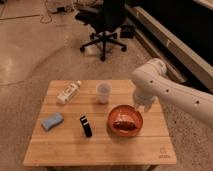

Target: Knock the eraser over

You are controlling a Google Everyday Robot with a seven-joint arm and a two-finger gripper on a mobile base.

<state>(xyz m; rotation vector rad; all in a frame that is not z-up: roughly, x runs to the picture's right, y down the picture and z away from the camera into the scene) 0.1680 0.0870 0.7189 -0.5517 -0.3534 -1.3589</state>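
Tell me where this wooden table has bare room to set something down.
The wide front strip of the slatted wooden table, before the light-blue sponge, black eraser block and orange-red bowl, is bare. Crowded: the middle, between white bottle, pale cup and bowl, where the white arm's gripper hangs by the bowl's far right rim.

The desk (150, 145) is pale wood in smooth, matt slats. The eraser (86, 126) looks matt black, and the sponge (52, 121) soft and porous. The bowl (114, 116) is glossy orange-red. The hand (141, 104) — smooth white plastic by the look of it — hangs partly open just above the bowl's right rim.
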